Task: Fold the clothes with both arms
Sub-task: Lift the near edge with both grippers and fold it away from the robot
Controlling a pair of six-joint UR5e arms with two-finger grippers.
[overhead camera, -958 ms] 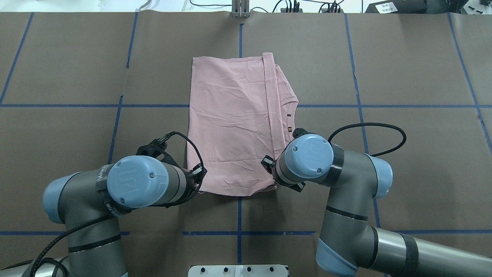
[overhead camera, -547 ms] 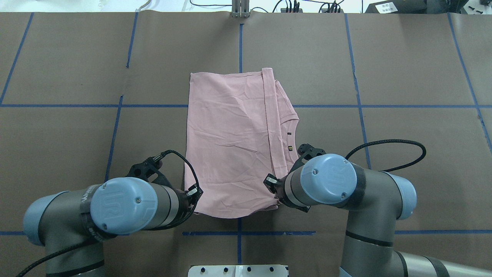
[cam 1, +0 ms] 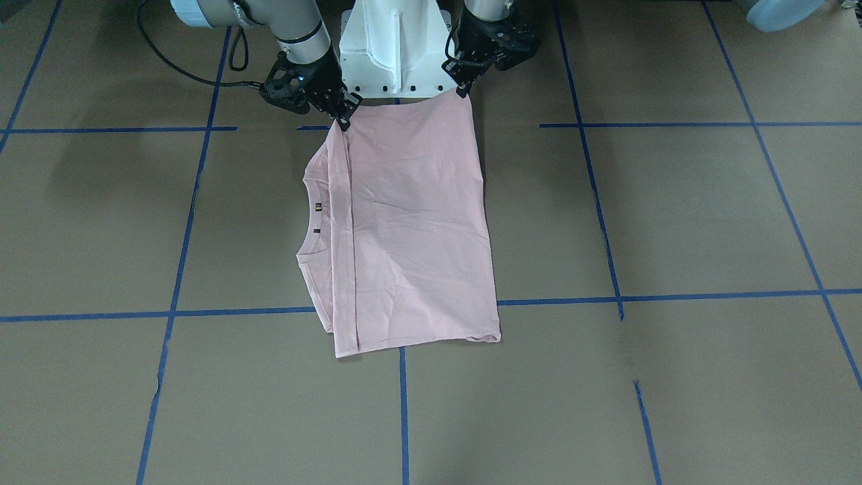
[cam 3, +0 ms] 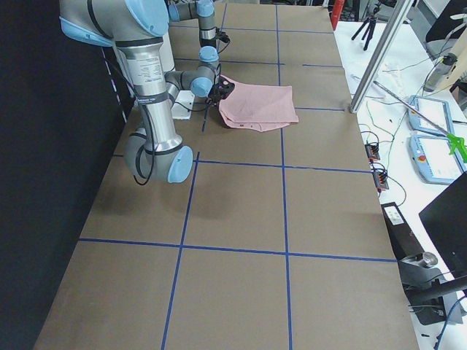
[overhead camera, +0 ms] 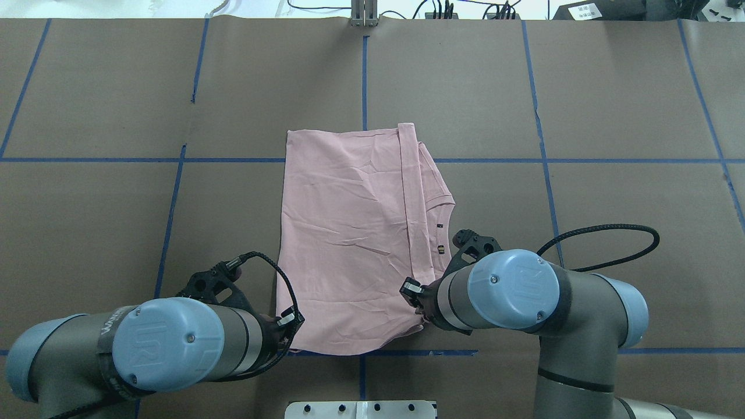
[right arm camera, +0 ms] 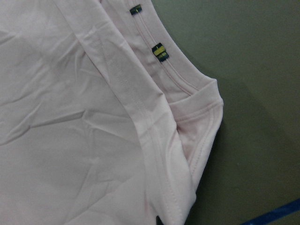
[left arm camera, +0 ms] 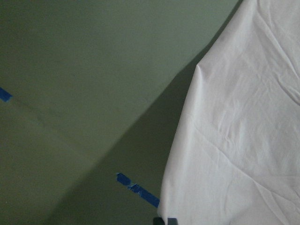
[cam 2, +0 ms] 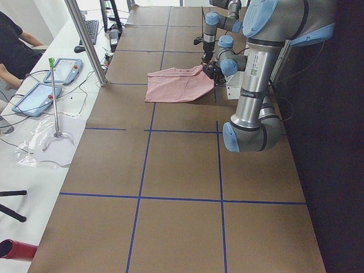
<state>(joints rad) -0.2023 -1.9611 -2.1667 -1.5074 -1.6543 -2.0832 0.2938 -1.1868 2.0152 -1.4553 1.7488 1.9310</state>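
Note:
The clothes are one pale pink T-shirt [overhead camera: 349, 244], folded and lying flat on the brown table, its collar and small neck label [right arm camera: 159, 51] on my right side. My left gripper [overhead camera: 288, 340] is shut on the shirt's near left corner, seen in the front-facing view as the gripper [cam 1: 465, 91] on the right. My right gripper [overhead camera: 420, 309] pinches the near right corner by the folded hem, seen from the front as the gripper [cam 1: 343, 121] on the left. The wrist views show the shirt [left arm camera: 243, 131] and the table. Both corners are lifted slightly off the table.
The white pedestal base [overhead camera: 361, 410] sits just behind the shirt's near edge. Blue tape lines [overhead camera: 547, 160] grid the table. A metal post [cam 2: 85, 40] and tablets [cam 2: 37, 96] are along the far side.
Both arms have drawn back toward the robot's base, dragging the shirt across the table toward the near edge. The grips on the two corners have held.

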